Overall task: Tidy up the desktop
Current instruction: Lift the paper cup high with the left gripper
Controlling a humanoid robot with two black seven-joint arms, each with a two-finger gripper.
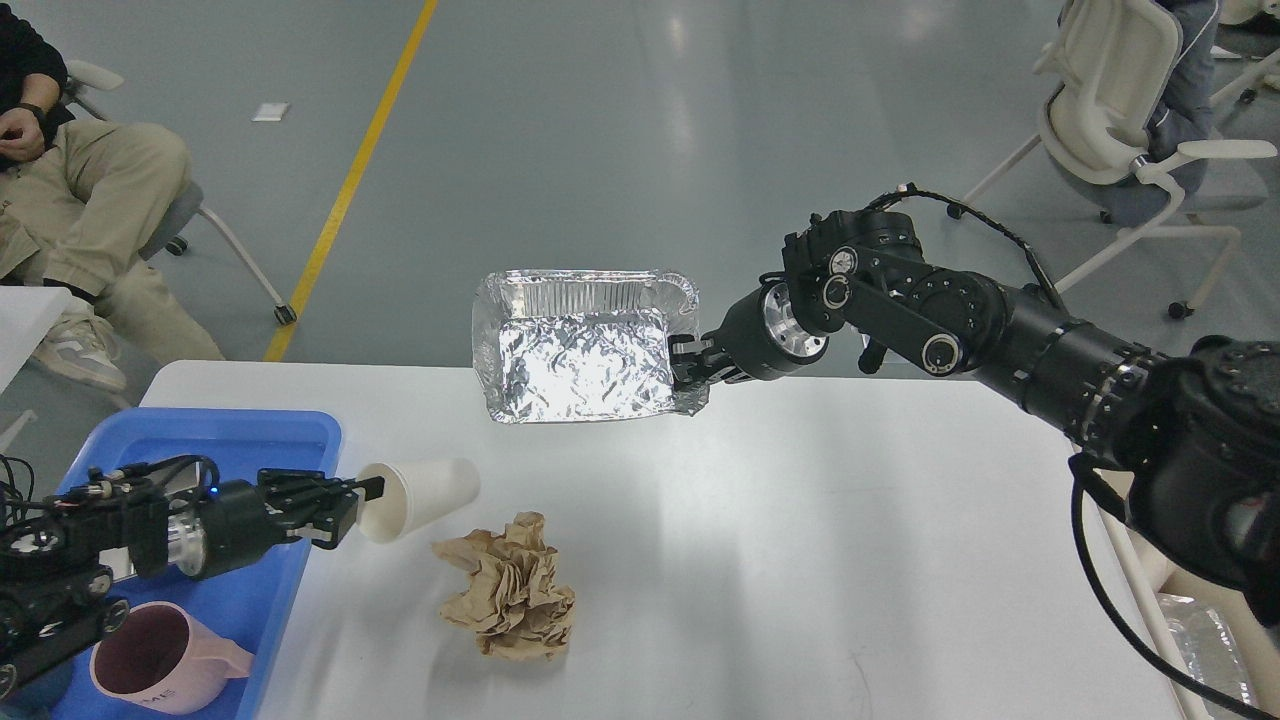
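You have bare desk [800, 560] across the lower right of the frame; at lower centre the crumpled paper [510, 600] and tipped cup [420, 497] block passage.

The crumpled paper [508, 600] is being taken as the landmark, lying on the desktop [800, 520]. A paper cup [418, 497], on its side, is being held just behind and left of it by the left gripper [345, 505]. Farther left, a tray [262, 600] is lying on the desktop's left edge, with a mug [160, 670] in it. Well behind the paper, a foil pan [580, 350] is being held above the desktop's far edge by the right gripper [690, 365].
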